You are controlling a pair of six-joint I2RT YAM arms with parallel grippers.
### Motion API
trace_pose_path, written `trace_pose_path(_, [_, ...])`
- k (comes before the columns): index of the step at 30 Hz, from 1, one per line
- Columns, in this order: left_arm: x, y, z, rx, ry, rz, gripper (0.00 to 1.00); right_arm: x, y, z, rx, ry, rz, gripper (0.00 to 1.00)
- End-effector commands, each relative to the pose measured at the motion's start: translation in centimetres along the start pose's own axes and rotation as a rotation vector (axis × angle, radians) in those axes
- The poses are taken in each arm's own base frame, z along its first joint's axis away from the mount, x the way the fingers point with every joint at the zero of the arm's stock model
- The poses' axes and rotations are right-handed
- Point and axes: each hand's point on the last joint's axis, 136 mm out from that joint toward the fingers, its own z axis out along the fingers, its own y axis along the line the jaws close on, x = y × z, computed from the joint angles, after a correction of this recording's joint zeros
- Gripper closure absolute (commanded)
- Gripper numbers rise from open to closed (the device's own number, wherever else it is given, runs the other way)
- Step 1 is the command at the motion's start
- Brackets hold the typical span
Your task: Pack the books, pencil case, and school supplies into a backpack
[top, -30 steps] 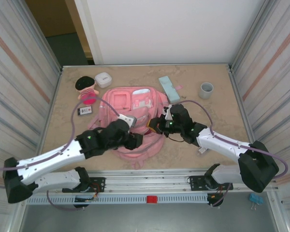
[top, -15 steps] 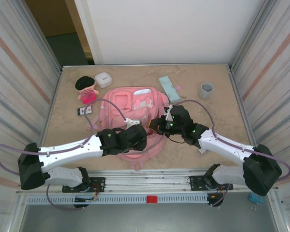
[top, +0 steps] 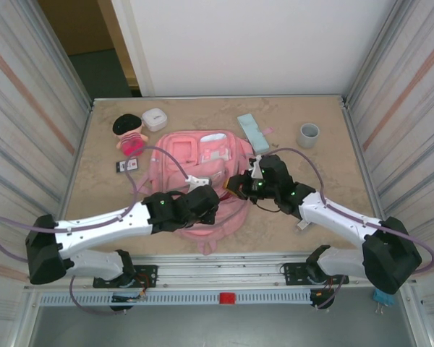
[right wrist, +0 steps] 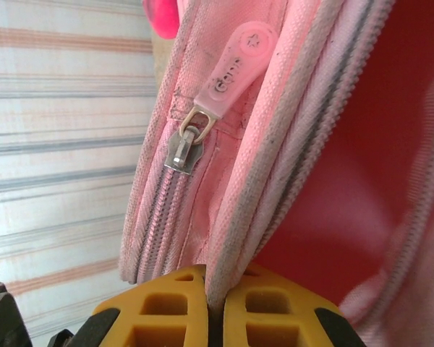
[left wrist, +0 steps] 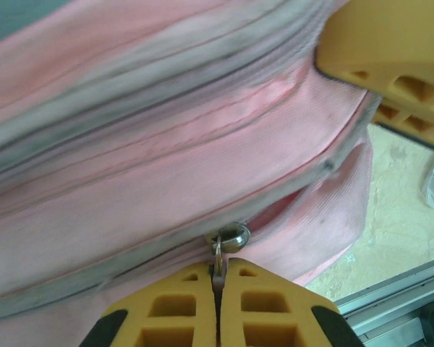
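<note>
left end effector [left wrist: 218, 282] clamped on the metal zip pull [left wrist: 228, 236] at the near edge of the backpack [top: 175, 153]. right end effector [right wrist: 214, 288] pinches the backpack's fabric rim, next to a second zipper [right wrist: 182, 150]. backpack sits mid-tabletop [top: 333, 173]. pencil case [top: 252, 133] just beside its far-right corner, book [top: 126, 165] near its left edge. bare room right of the bag. cup [top: 309, 134], doll [top: 130, 134], white box [top: 155, 119] line the far side.

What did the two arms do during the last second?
The left gripper moved down a little at the backpack and closed on its zipper pull. The right gripper stayed clamped on the backpack's edge. The doll and cup did not move.
</note>
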Motion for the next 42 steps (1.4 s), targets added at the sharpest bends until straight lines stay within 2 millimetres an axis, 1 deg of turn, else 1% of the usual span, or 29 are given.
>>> trace_pose_path(1, [0.1,4.1,-1.2,-0.100,-0.049,0.025,1.00,-2.1,2.4,-1.9,-0.068,-0.042,-0.081,1.00])
trace_pose_path(4, [0.4,5.6,-1.4,-0.092,-0.063,0.010,1.00,-2.9,2.1,-2.3,-0.068,-0.056,-0.065,1.00])
trace_pose_path(5, [0.3,5.7,-1.5,-0.070,-0.073,0.000,1.00,-2.9,2.2,-2.4,-0.072,-0.057,-0.059,1.00])
trace_pose_path(6, [0.1,5.4,-1.5,-0.037,-0.088,-0.005,1.00,-2.8,2.3,-2.3,-0.080,-0.056,-0.051,0.97])
trace_pose_path(7, [-0.2,4.9,-1.5,0.005,-0.101,-0.002,1.00,-2.7,2.7,-2.1,-0.103,-0.056,-0.020,0.90])
trace_pose_path(10, [-1.5,2.4,-1.9,0.131,-0.156,0.016,1.00,-1.5,2.9,-1.1,-0.172,-0.082,0.081,0.62])
trace_pose_path(12, [-1.9,1.5,-2.1,0.165,-0.165,0.030,1.00,-0.7,2.6,-0.6,-0.172,-0.103,0.110,0.53])
trace_pose_path(14, [-2.2,1.0,-2.1,0.175,-0.165,0.046,1.00,-0.2,2.3,-0.4,-0.150,-0.139,0.115,0.49])
trace_pose_path(17, [-2.4,0.4,-2.2,0.196,-0.171,0.055,1.00,0.4,2.4,-0.1,-0.137,-0.179,0.120,0.47])
trace_pose_path(19, [-2.5,0.1,-2.2,0.212,-0.175,0.060,1.00,0.6,2.4,0.2,-0.129,-0.184,0.116,0.49])
trace_pose_path(21, [-2.5,0.3,-2.3,0.201,-0.177,0.060,1.00,0.7,2.5,0.5,-0.126,-0.176,0.104,0.61])
trace_pose_path(23, [-2.4,1.0,-2.2,0.167,-0.174,0.058,1.00,0.6,2.4,0.6,-0.109,-0.169,0.085,0.76])
trace_pose_path(25, [-2.1,2.4,-2.2,0.114,-0.170,0.047,1.00,0.4,2.0,0.5,-0.092,-0.147,0.066,0.89])
trace_pose_path(27, [-1.7,3.8,-2.4,0.062,-0.167,0.037,1.00,-0.1,1.5,0.1,-0.084,-0.117,0.061,0.97])
trace_pose_path(29, [-1.0,5.5,-2.4,0.013,-0.156,0.022,1.00,-0.8,1.3,-0.6,-0.084,-0.081,0.041,0.98])
trace_pose_path(31, [0.0,6.8,-2.5,-0.011,-0.143,0.003,1.00,-1.4,1.2,-1.6,-0.064,-0.038,0.005,0.98])
trace_pose_path(33, [0.6,7.6,-2.5,-0.009,-0.144,-0.019,1.00,-1.8,1.0,-2.4,-0.050,-0.006,-0.026,0.97])
trace_pose_path(35, [0.8,7.8,-2.6,0.012,-0.165,-0.032,1.00,-2.5,0.6,-3.0,-0.043,0.001,-0.022,0.95])
trace_pose_path(37, [0.4,7.4,-2.7,0.051,-0.199,-0.026,1.00,-3.1,0.5,-3.4,-0.050,-0.015,-0.001,0.91])
trace_pose_path(38, [0.1,7.0,-2.8,0.074,-0.214,-0.021,1.00,-3.1,0.4,-3.3,-0.052,-0.024,0.012,0.85])
trace_pose_path(40, [-0.5,5.9,-3.0,0.117,-0.239,-0.007,1.00,-2.8,1.0,-3.0,-0.081,-0.047,0.059,0.66])
trace_pose_path(41, [-0.8,5.4,-3.0,0.137,-0.245,0.003,1.00,-2.7,1.0,-2.7,-0.090,-0.074,0.079,0.58])
trace_pose_path(42, [-1.1,4.8,-3.1,0.152,-0.250,0.012,1.00,-2.2,1.2,-2.3,-0.101,-0.093,0.097,0.53])
